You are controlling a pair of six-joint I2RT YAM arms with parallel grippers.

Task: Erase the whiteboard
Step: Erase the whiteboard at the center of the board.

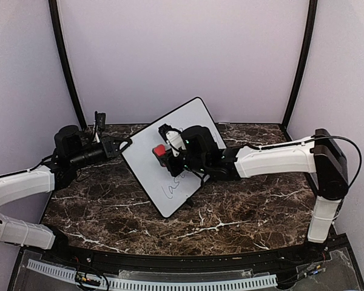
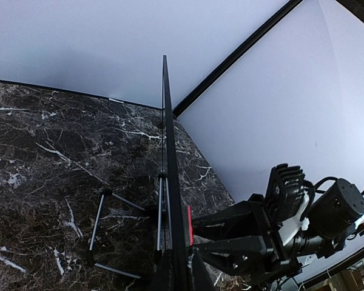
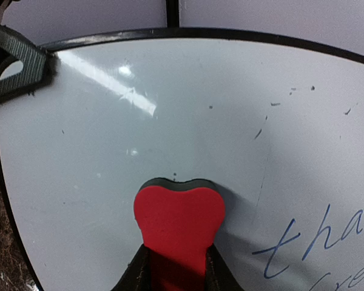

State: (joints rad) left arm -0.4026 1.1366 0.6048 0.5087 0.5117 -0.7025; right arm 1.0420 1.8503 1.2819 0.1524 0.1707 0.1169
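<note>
Light comes evenly from overhead, fairly bright, and the pale walls [image 1: 182, 54] take a lilac tint in the top view. In my right wrist view a white streak of glare crosses the upper left of the whiteboard [image 3: 200, 121], and the red eraser [image 3: 179, 218] casts a soft grey shadow to its right. The lens bows the whiteboard's top edge. In my left wrist view the marble table [image 2: 48, 157] stays dark but sharp.

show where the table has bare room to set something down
Widest bare marble: the near strip of the table, between the whiteboard and the arm bases. Smaller patch back right, behind the right arm. Crowded mid-table: left gripper on the board's edge, right gripper holding the red eraser.
</note>
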